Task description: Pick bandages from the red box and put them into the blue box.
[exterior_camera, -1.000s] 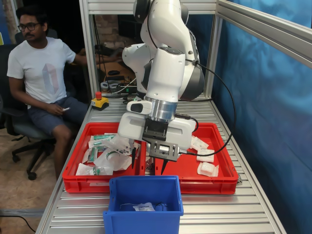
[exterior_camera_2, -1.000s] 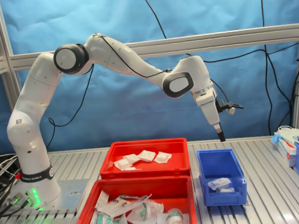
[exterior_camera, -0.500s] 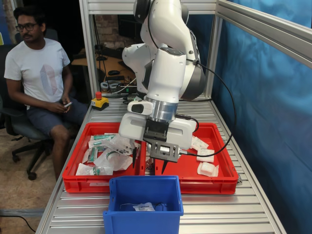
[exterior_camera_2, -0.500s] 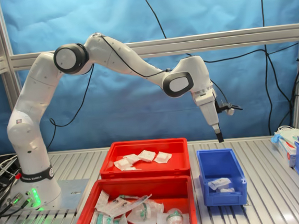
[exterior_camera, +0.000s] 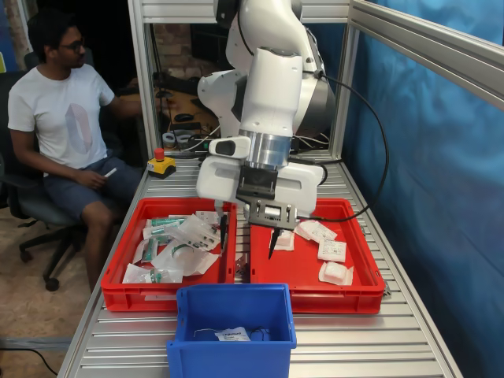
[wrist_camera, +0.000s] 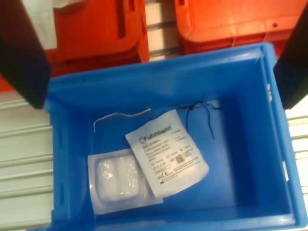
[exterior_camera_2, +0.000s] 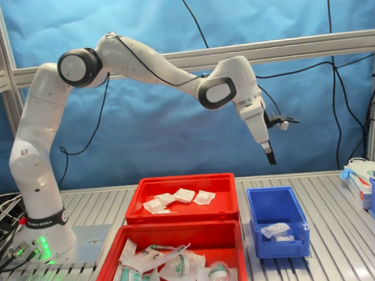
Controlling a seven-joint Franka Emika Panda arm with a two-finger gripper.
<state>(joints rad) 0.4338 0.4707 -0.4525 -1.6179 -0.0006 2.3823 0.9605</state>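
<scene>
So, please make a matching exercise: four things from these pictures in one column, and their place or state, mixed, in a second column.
1. gripper
2. bandages
3. blue box
4. clear bags

A. in the red box
B. holds two white packets
C. open, empty, raised above the boxes
D. in the other red tray

Pairs: 1-C, 2-A, 3-B, 4-D

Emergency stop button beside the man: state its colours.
Red button on a yellow base, clearest in the first exterior view.
</scene>
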